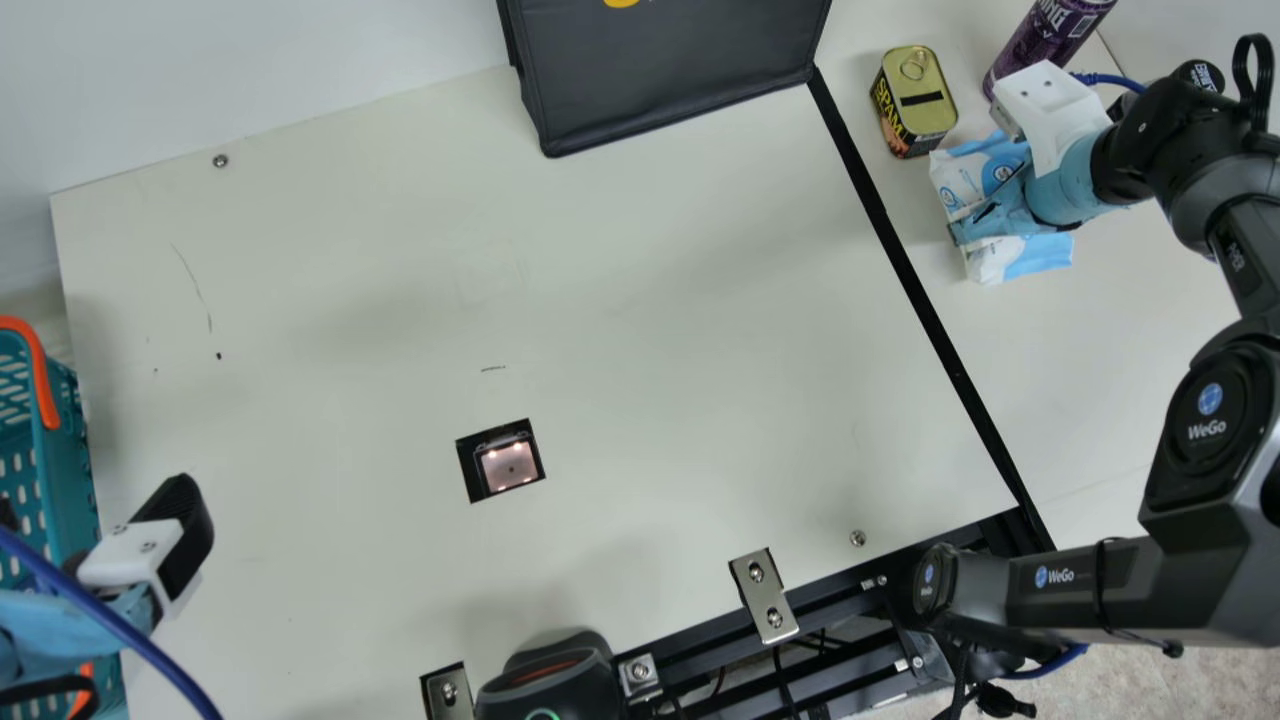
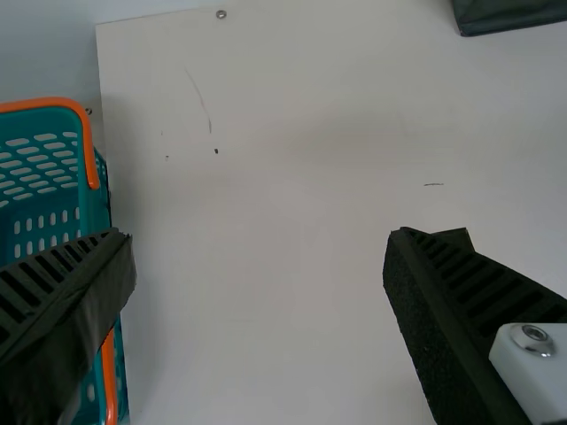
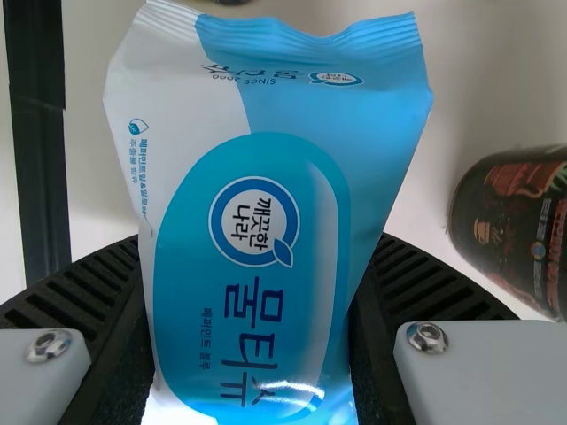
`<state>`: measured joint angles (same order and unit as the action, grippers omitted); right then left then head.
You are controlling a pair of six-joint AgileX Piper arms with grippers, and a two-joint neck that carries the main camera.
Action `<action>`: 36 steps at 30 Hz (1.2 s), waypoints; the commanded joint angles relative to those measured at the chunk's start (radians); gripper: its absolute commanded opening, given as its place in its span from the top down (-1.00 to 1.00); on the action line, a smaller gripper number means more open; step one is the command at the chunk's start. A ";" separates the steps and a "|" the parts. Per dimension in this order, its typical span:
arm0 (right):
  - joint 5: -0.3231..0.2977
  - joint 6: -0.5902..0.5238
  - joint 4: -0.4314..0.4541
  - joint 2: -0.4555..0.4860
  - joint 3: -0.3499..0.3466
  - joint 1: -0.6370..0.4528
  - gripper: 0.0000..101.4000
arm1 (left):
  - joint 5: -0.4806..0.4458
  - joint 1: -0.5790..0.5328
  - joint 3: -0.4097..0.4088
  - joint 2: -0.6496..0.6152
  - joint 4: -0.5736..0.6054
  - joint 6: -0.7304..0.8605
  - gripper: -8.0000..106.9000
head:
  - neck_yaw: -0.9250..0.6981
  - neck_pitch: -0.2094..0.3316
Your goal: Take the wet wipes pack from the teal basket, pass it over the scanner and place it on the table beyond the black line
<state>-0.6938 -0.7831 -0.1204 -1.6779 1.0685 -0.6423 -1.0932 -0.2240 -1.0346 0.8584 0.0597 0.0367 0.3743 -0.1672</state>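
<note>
Pinching one wipes pack (image 3: 248, 292), the right claw (image 1: 1000, 208) is beyond the line (image 1: 930, 310). The left claw (image 1: 95, 500), spread, is near one basket (image 1: 80, 460).

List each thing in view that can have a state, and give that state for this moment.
wet wipes pack: gripped, beyond the black line; table contact unclear
right gripper: closed on the pack
left gripper: open, nothing between its fingers
scanner: window lit
dark device at the near edge: green light on
ring-pull can: upright, lid closed
teal basket: upright
</note>
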 commanded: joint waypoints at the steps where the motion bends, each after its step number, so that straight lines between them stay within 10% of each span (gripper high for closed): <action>1: 0.010 -0.006 -0.007 -0.003 -0.002 -0.002 0.21 | 0.000 0.000 0.000 0.000 0.000 0.000 -0.71 | 0.002 0.029; 17: 0.041 -0.052 -0.065 -0.023 -0.005 -0.012 -0.84 | 0.000 0.000 0.000 0.000 0.000 0.000 -0.71 | 0.002 0.029; 36: -0.014 0.104 0.075 0.212 -0.007 0.132 -0.87 | 0.000 0.000 0.000 0.000 0.000 0.000 -0.71 | 0.002 0.029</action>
<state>-0.7021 -0.7055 -0.0617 -1.4924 1.0597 -0.5288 -1.0932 -0.2240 -1.0346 0.8584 0.0597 0.0367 0.3743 -0.1672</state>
